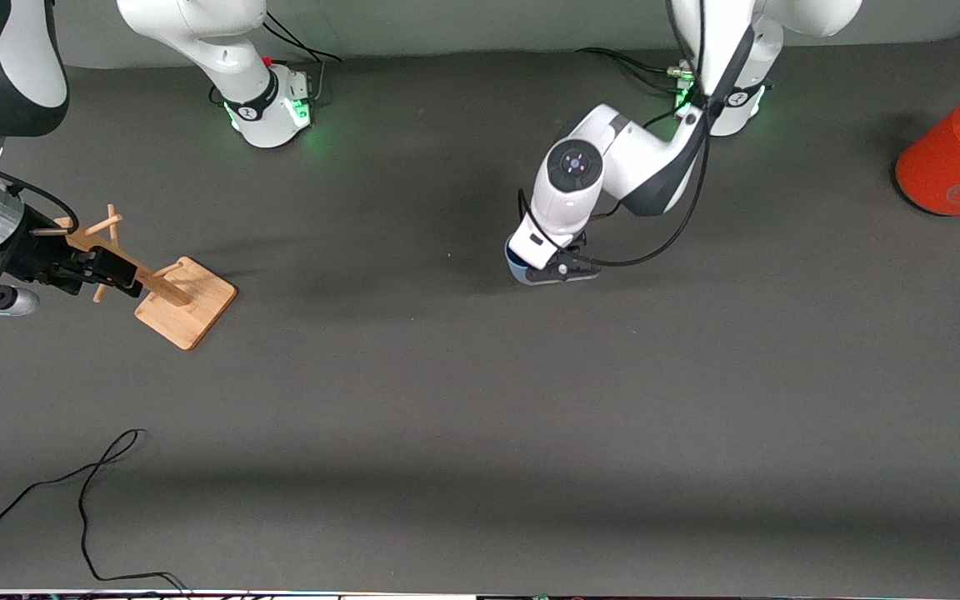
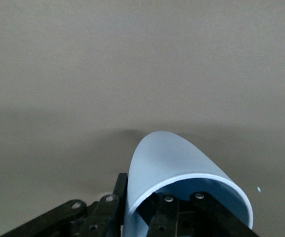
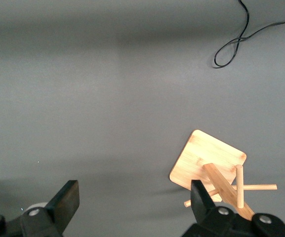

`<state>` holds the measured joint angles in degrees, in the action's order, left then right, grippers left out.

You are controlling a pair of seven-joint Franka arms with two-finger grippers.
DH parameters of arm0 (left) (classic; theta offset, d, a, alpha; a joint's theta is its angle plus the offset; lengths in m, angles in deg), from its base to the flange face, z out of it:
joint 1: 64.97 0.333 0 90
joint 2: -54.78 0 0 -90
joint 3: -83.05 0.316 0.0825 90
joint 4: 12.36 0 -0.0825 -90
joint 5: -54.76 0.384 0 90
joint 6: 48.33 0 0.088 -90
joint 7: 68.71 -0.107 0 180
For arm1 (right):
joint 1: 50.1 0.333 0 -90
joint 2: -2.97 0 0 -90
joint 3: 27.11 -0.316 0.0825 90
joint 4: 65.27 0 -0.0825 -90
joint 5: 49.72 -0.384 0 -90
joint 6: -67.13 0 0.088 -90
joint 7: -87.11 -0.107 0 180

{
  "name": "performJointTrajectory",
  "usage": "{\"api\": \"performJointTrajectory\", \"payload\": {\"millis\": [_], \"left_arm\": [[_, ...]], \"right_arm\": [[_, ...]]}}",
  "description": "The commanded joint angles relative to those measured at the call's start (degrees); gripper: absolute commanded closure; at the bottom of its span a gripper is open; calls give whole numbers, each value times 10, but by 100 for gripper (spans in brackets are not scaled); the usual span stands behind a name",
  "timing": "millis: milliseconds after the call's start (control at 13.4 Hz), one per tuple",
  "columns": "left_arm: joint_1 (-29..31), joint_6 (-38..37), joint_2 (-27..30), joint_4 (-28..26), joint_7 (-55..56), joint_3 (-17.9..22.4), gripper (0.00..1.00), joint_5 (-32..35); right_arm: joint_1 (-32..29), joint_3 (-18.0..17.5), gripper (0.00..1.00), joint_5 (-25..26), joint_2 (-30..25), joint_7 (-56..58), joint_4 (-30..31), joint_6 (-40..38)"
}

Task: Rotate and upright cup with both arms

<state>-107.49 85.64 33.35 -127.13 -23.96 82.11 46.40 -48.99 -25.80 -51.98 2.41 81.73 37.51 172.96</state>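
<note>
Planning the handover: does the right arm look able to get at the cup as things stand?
Probably yes, but not straight away. The right gripper hangs open over the wooden stand at its own end of the table, while the left gripper is shut on the cup mid-table. Bare mat lies between them.

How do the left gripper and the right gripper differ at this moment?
The left gripper has its jaws shut on the rim of the light-blue cup, one inside and one outside; the right gripper stands open and holds nothing. The left gripper is low near the table's middle; the right gripper waits over the wooden rack at its own end. Both are black and two-fingered.
</note>
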Motion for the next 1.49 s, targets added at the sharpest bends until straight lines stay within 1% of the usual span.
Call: {"api": "performJointTrajectory", "payload": {"millis": [0, 149, 372, 447, 521, 595, 670, 744, 819, 893, 1116, 1340, 1414], "left_arm": [[0, 27, -30, 31, -17, -1, 100, -17], [-2, 34, -73, 65, -17, -1, 100, -20], [-5, 31, -78, 68, -17, -1, 100, -19], [-6, 33, -82, 67, -18, -1, 74, -17], [-6, 32, -84, 68, -21, -1, 69, -17], [-5, 31, -83, 68, -27, -1, 48, -17], [-5, 26, -78, 68, -28, 0, 23, -17], [-2, 23, -71, 68, -28, 0, 9, -17], [2, 17, -57, 70, -26, -1, 3, -17], [2, 2, -39, 70, -26, 0, 0, -18], [5, -85, 36, 70, -29, 3, 0, -19], [51, -178, 133, 70, -33, 4, 0, -19], [74, -214, 167, 70, -52, 5, 0, -19]], "right_arm": [[-4, 1, 0, 0, -9, 7, 8, 8], [-4, 1, 0, 0, -9, 7, 6, 8], [-4, 1, 0, -1, -8, 11, 7, 9], [-4, 1, 0, -1, -7, 11, 7, 9], [-4, 1, 0, -1, -6, 11, 6, 11], [-3, 0, 0, -1, -6, 11, 5, 15], [-3, 0, 0, -2, -6, 11, 6, 15], [-3, 0, 0, -2, -6, 11, 7, 16], [-4, 0, 0, -2, -5, 12, 6, 17], [-4, 0, 0, -2, -5, 12, 6, 17], [-4, 1, 0, -2, -4, 13, 8, 18], [-5, 2, 0, -2, -3, 14, 8, 18], [-5, 2, 0, -2, -3, 14, 8, 18]]}}
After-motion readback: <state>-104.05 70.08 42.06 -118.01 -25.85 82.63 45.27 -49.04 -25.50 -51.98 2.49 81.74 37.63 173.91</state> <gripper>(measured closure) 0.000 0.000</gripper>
